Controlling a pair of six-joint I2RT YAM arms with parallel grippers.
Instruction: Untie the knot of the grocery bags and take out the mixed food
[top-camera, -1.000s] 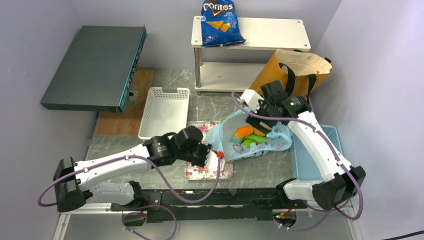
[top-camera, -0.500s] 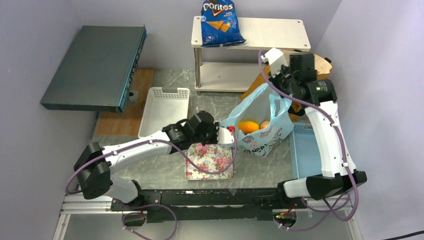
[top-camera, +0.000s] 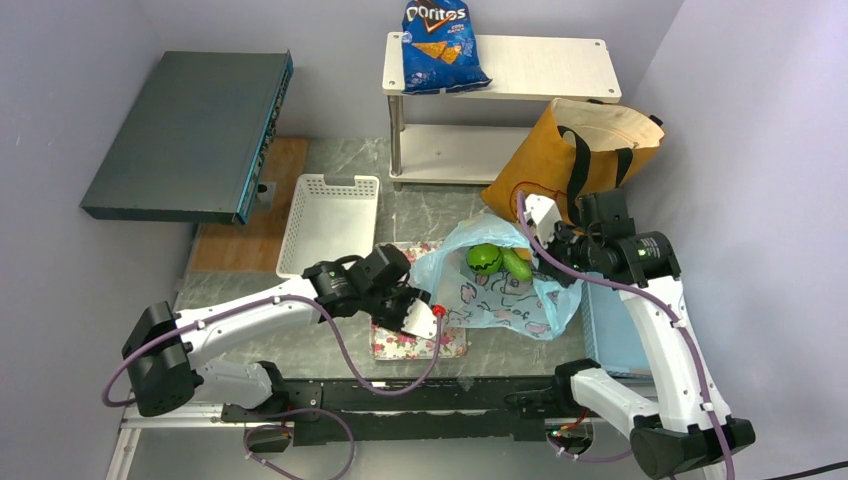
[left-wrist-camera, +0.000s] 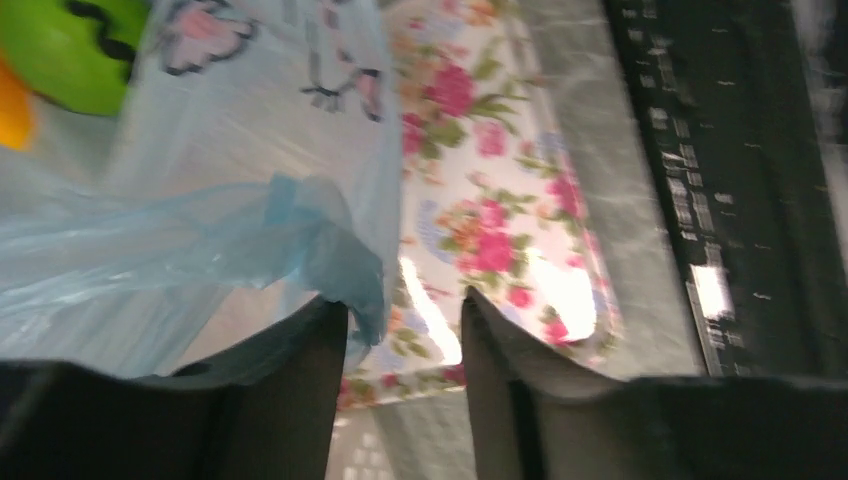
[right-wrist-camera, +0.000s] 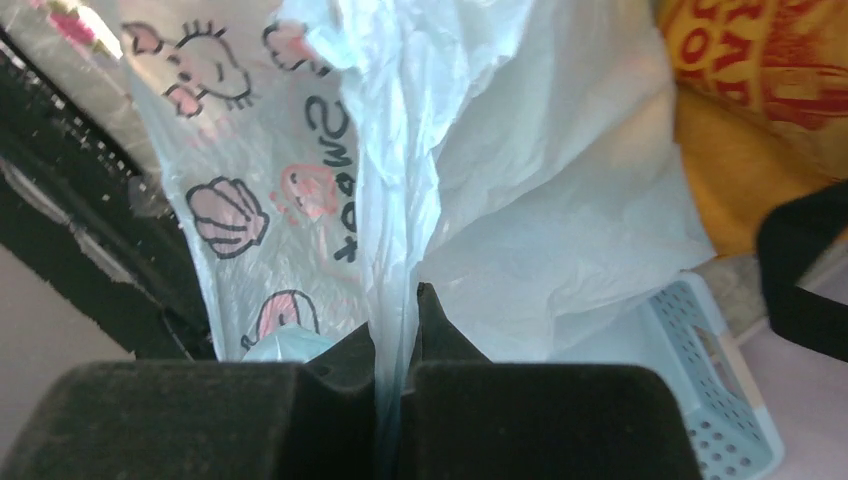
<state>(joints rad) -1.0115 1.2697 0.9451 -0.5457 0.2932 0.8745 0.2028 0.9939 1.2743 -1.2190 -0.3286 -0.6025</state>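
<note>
The light-blue cartoon-printed plastic bag (top-camera: 500, 295) lies slumped on the table, its mouth agape. A green round fruit (top-camera: 484, 258) and a long green vegetable (top-camera: 517, 265) show inside it. The knot is out of view. My right gripper (top-camera: 546, 266) is shut on a fold of the bag's plastic (right-wrist-camera: 400, 200), pinched between the fingers of the right gripper (right-wrist-camera: 397, 305). My left gripper (top-camera: 435, 318) is at the bag's left edge above the floral tray (top-camera: 400, 340). In the wrist view the left gripper (left-wrist-camera: 405, 300) is open, with a blue plastic edge (left-wrist-camera: 330, 245) against its left finger. The orange-tan tote (top-camera: 560, 150) stands behind.
A white basket (top-camera: 330, 222) sits at the left and a blue basket (top-camera: 606, 325) under the right arm. At the back a white shelf (top-camera: 540, 70) carries a blue Doritos bag (top-camera: 437, 40). A dark flat box (top-camera: 190, 130) and a wooden board (top-camera: 240, 245) lie at the far left.
The right gripper closed on the bag's plastic. The left gripper moved lower and its jaws parted. Green fruit now shows where orange did.
</note>
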